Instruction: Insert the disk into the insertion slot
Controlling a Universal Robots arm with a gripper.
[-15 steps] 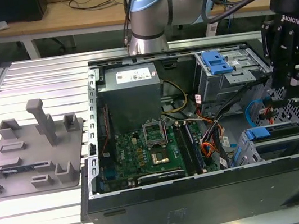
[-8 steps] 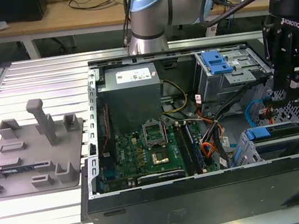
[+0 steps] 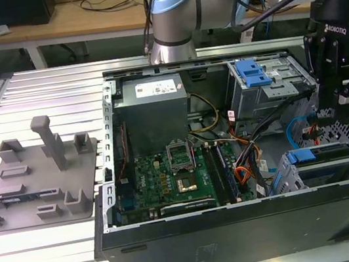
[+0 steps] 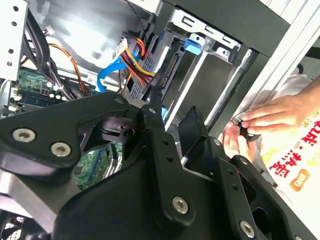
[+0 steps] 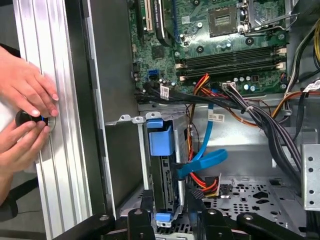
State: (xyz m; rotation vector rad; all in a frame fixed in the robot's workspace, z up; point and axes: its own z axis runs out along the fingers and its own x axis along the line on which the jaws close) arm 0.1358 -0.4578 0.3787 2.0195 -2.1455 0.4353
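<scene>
Partly closed gripper, holding the disk, hangs just above the insertion slot (image 3: 285,173). The disk (image 5: 167,180) is directly below it, inside the slot. It looks fully seated, so insertion seems done, but the gripper has yet to let go.

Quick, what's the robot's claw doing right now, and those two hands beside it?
Gripper: partly closed, fingers apart, holding the disk.
One hand, other hand: both touching a small black object on the metal rail.

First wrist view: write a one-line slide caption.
Gripper at the blue-framed disk sitting in the insertion slot of an open computer.
</scene>
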